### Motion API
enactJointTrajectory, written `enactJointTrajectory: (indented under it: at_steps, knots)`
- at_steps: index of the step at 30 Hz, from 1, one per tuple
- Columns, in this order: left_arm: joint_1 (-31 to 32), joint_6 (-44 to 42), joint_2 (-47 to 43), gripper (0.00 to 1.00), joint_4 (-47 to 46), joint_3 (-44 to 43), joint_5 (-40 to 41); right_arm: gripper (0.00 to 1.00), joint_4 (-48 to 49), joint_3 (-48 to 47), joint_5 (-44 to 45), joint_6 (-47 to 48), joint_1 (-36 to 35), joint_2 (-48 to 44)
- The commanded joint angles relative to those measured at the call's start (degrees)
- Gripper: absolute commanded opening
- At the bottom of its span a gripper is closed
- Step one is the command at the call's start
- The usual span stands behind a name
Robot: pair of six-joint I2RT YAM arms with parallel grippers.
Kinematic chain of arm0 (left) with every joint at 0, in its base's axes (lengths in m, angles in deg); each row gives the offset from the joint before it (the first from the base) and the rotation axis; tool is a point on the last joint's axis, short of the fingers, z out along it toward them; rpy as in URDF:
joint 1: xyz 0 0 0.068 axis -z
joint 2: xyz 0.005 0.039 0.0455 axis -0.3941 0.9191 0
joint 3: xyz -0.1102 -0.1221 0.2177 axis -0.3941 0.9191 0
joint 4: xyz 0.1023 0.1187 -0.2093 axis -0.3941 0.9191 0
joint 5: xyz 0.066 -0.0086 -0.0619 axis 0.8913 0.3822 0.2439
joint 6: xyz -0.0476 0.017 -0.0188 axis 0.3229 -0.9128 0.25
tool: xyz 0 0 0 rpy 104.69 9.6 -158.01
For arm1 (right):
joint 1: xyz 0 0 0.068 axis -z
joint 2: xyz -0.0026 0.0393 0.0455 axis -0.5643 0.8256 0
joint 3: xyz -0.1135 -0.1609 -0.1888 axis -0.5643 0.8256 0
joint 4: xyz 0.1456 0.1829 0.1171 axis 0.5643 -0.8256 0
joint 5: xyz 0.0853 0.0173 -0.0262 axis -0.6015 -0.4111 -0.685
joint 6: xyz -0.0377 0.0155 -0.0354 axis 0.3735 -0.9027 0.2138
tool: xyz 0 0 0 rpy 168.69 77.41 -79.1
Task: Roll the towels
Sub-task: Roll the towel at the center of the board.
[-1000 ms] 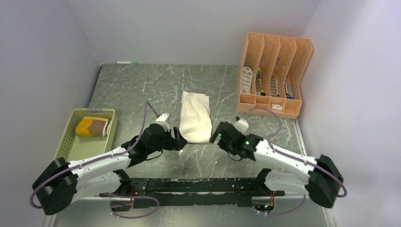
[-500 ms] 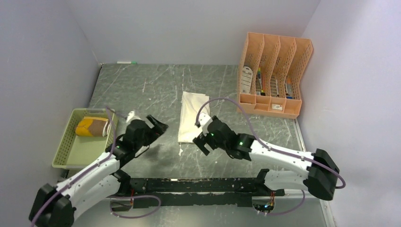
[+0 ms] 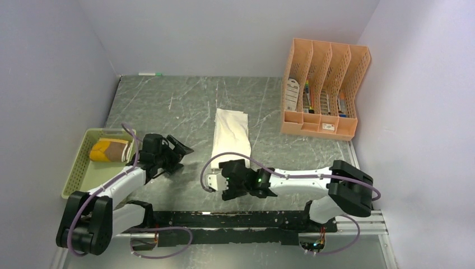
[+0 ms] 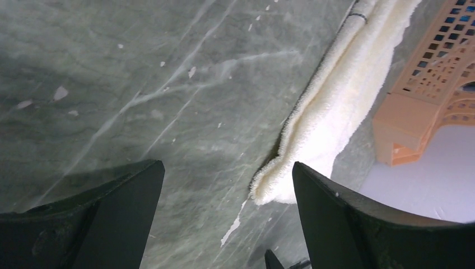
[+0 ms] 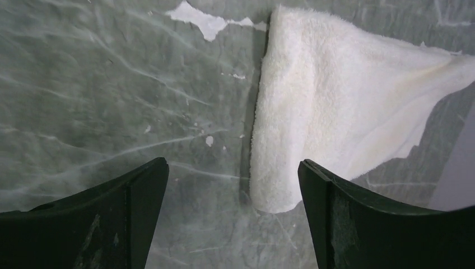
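Observation:
The cream-white towel (image 3: 231, 137) lies flat in a long folded strip on the grey table, running away from me. It shows in the left wrist view (image 4: 336, 101) and in the right wrist view (image 5: 336, 106). The brown towel with mustard-yellow edging (image 3: 110, 150) lies rolled in the green basket (image 3: 84, 171). My left gripper (image 3: 180, 157) is open and empty to the left of the cream towel, apart from it (image 4: 228, 168). My right gripper (image 3: 223, 180) is open and empty just in front of the towel's near end (image 5: 233, 163).
An orange file organizer (image 3: 325, 89) with papers stands at the back right, and its corner shows in the left wrist view (image 4: 425, 95). A pen (image 3: 150, 73) lies at the back wall. Walls close in on the left, back and right.
Both grippers have left the cream towel's near corners. The left arm has pulled back to the left. The right arm has swung left and nearer, in front of the towel's near end.

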Motion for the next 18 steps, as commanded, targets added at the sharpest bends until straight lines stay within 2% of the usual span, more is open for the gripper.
enactJointTrajectory:
  at_steps: [1, 5, 10, 18]
  knots:
    - [-2.2, 0.68, 0.81, 0.97, -4.63, -1.48, -6.38, 0.87, 6.71, 1.04, 6.11, 6.92, -0.03, 0.9]
    - [-3.5, 0.6, 1.26, 0.97, -5.65, -1.3, -8.04, 0.83, 10.85, 0.63, 8.11, 7.76, -0.09, 4.22]
    - [-4.57, 0.2, 1.4, 0.97, -6.38, -0.76, -9.41, 0.74, 22.7, 3.03, 12.42, 10.43, -0.05, 9.05]
    - [-5.56, -0.46, 1.16, 0.97, -6.57, -0.17, -10.64, 0.63, 26.8, 2.85, 12.11, 9.78, 0.03, 15.32]
